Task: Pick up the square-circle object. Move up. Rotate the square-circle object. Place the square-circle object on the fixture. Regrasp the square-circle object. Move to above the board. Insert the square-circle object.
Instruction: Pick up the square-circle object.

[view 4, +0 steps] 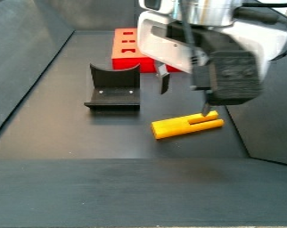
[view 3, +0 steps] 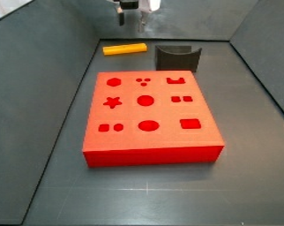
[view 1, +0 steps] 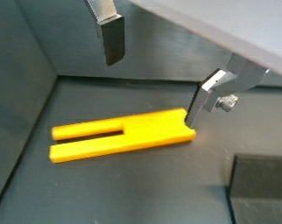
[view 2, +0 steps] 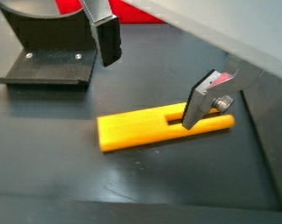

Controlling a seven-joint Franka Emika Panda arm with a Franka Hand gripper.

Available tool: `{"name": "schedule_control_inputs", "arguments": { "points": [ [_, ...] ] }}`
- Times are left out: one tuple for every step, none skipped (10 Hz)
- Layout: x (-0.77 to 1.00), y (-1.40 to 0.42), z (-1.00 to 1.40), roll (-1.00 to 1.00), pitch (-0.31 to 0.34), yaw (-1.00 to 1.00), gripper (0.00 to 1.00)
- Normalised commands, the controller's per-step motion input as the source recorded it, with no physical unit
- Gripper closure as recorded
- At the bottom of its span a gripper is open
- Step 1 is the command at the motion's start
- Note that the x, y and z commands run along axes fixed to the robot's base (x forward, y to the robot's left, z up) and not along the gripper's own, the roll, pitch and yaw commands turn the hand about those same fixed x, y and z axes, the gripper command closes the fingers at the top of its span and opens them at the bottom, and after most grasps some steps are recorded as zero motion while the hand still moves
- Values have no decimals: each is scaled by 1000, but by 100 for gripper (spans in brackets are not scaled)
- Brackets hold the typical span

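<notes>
The square-circle object (view 1: 120,137) is a yellow slotted bar lying flat on the dark floor; it also shows in a wrist view (view 2: 144,128) and in both side views (view 3: 124,48) (view 4: 182,126). My gripper (view 1: 158,74) hangs just above it, open and empty, and it shows again in a wrist view (view 2: 155,74) and in both side views (view 4: 185,93) (view 3: 132,11). One finger (view 2: 202,101) is low at one end of the bar, the other finger (view 2: 109,39) stands off to its side. The fixture (view 4: 114,87) stands beside the bar. The red board (view 3: 151,115) lies further off.
The fixture also shows in both wrist views (view 1: 266,188) (view 2: 50,44) and in a side view (view 3: 177,57). A corner of the red board shows behind it (view 2: 137,10). Grey walls enclose the floor (view 3: 62,53).
</notes>
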Motion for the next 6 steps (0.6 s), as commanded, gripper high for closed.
{"name": "schedule_control_inputs", "arguments": {
  "points": [
    [423, 11, -237, -387, 0, -503, 0],
    [431, 31, -309, -367, 30, -517, 0],
    [437, 40, -326, -364, 40, -517, 0],
    [429, 46, -360, -349, 24, -531, 0],
    [306, 34, -349, -361, 0, -574, 0],
    [106, 0, -211, -399, -37, -611, 0]
  ]
}}
